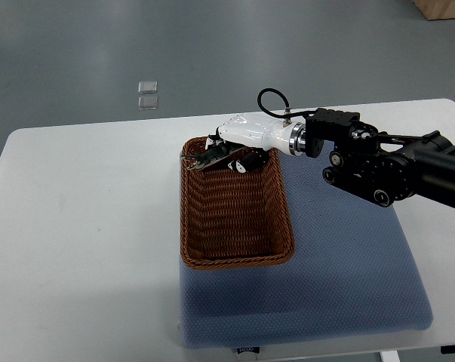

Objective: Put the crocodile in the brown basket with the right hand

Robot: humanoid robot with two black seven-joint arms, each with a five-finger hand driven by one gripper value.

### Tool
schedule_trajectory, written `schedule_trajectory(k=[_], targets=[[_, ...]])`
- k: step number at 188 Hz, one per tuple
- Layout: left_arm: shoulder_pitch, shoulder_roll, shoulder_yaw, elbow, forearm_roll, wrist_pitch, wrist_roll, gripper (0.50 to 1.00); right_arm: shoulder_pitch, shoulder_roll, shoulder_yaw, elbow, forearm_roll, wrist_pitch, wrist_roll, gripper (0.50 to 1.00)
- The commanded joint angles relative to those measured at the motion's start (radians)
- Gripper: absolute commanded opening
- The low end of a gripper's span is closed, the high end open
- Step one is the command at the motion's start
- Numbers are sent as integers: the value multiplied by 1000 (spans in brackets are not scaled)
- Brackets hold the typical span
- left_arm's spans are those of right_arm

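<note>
**Crocodile over the basket's far end, release still to come**

Top view: my right robot hand (225,154) reaches in from the right edge to the upper middle of the frame, fingers curled around the dark crocodile (210,160). It hangs at the far rim of the brown basket (235,260), which sits partly on a blue mat (348,279) on the white surface (84,226). I judge this the placing step: next I lower slightly inward, then open my fingers. My left hand isn't visible.
</note>
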Motion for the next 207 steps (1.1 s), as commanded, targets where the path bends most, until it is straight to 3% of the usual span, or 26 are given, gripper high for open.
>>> schedule_trajectory(k=[1, 8, 15, 19, 33, 40, 136, 183, 207], targets=[[0, 0, 0, 0, 0, 0, 0, 1000, -11, -1, 0, -1, 4, -3, -1, 578], [0, 0, 0, 0, 0, 0, 0, 1000, -16, -3, 0, -1, 8, -3, -1, 641], [0, 0, 0, 0, 0, 0, 0, 1000, -21, -3, 0, -1, 11, -3, -1, 780], [0, 0, 0, 0, 0, 0, 0, 1000, -24, -4, 0, -1, 13, -3, -1, 825], [0, 0, 0, 0, 0, 0, 0, 1000, -28, -4, 2, -1, 14, -9, -1, 872], [0, 0, 0, 0, 0, 0, 0, 1000, -30, -4, 2, -1, 14, -18, -3, 925], [0, 0, 0, 0, 0, 0, 0, 1000, -11, -106, 65, 10, 266, 0, 5, 930], [0, 0, 0, 0, 0, 0, 0, 1000, -24, -164, 98, 10, 678, 188, -20, 930], [0, 0, 0, 0, 0, 0, 0, 1000, -64, -204, 100, 2, 945, 273, -118, 930]])
